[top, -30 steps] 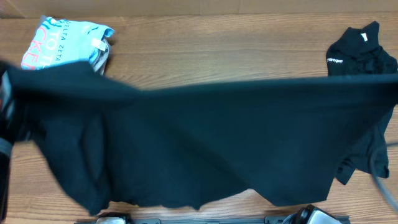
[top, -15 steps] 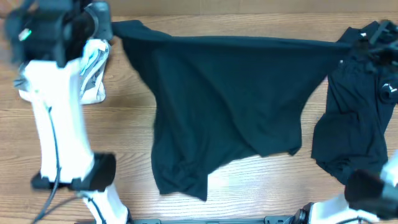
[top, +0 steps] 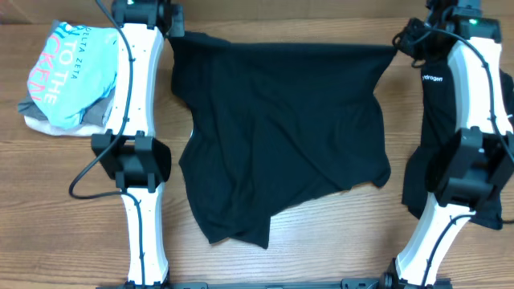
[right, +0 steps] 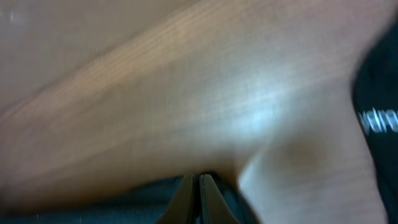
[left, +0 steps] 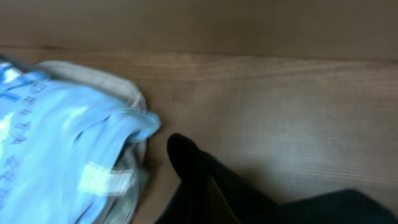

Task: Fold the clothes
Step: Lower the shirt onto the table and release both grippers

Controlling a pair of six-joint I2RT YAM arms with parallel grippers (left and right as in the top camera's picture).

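Black shirt (top: 281,128) lies spread on the table (top: 321,257), its far edge stretched taut between the left claw (top: 165,30) and the right claw (top: 400,44) at its two far corners. The right claw's fingers are clenched on the cloth. Whether the left claw grips its corner cannot be told from its blurred view.

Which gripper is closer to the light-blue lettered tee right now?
Left. The left gripper is at the black shirt's far left corner, right beside the light-blue tee. The right gripper is at the opposite far corner, the shirt's whole width away.
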